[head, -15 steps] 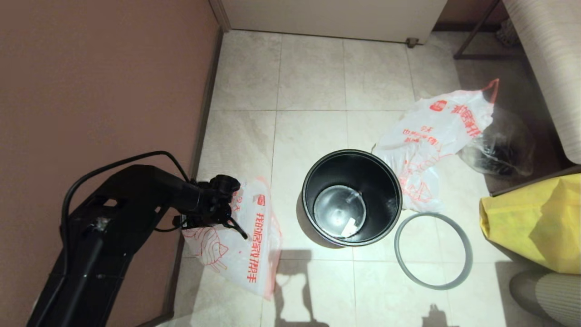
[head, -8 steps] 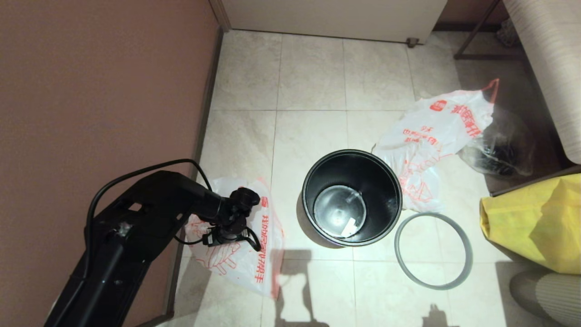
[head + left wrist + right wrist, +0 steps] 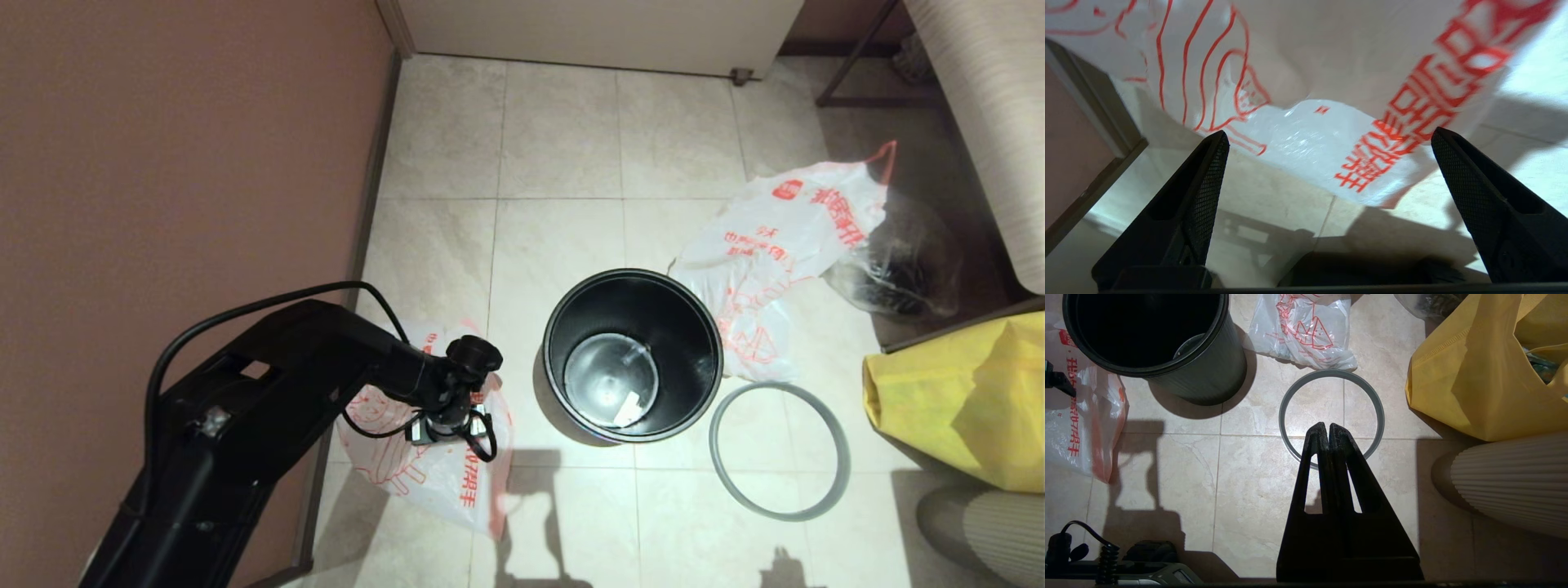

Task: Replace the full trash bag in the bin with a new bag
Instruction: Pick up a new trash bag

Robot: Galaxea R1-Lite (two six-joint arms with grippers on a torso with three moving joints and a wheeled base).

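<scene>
Caution: thin film may slip the grasp.
We hold the left gripper [image 3: 1327, 139] spread wide over the new bag [image 3: 445, 474], lower left of the bin [image 3: 633, 355]; it may pinch one layer only.

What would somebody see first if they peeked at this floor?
Probably the black bin, standing open in the middle of the tiles with no bag in it, its grey ring lying on the floor beside it. Next, the left claw hovering wide open over the flat red-printed new bag by the wall.
</scene>
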